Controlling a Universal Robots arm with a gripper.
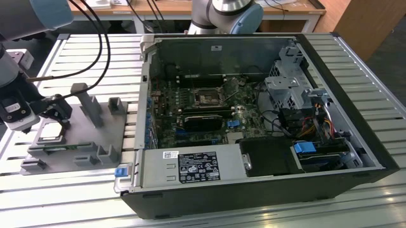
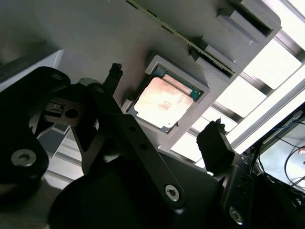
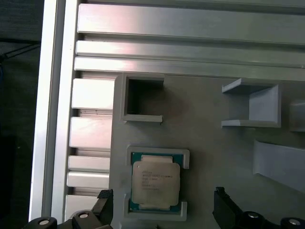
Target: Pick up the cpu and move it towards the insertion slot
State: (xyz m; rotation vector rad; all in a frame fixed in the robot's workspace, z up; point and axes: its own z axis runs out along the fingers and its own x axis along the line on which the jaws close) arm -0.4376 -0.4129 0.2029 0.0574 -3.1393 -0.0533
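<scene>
While the cpu (image 3: 156, 180) lies seated in its shallow nest on the grey fixture plate (image 3: 205, 109), nothing has been lifted. The plate sits at the exterior view's left, well apart from the insertion slot (image 1: 207, 96) on the motherboard inside the open computer case (image 1: 266, 156).

Gripper (image 2: 166, 106): jaws spread wide and empty. In both wrist views one dark fingertip stands off each of two opposite sides of the chip, touching neither.

Orientation: chip lies flat, metal lid up, green rim showing around it. Edges run square with the nest and the plate's edges. Close to square, so hardly any long axis; the slightly longer side seems to run crosswise to the line between the fingers.

Risks, as I judge them:
- Raised corner walls (image 3: 183, 160) of the nest hug the chip. Fingers coming down off-centre could land on them, or close on plastic rather than the chip.
- Chip edge is thin. An uneven pinch could tip it and wedge it in the nest, or let it slip out in transit.
- Case walls stand tall around the socket, so a low carry could clip them.
</scene>
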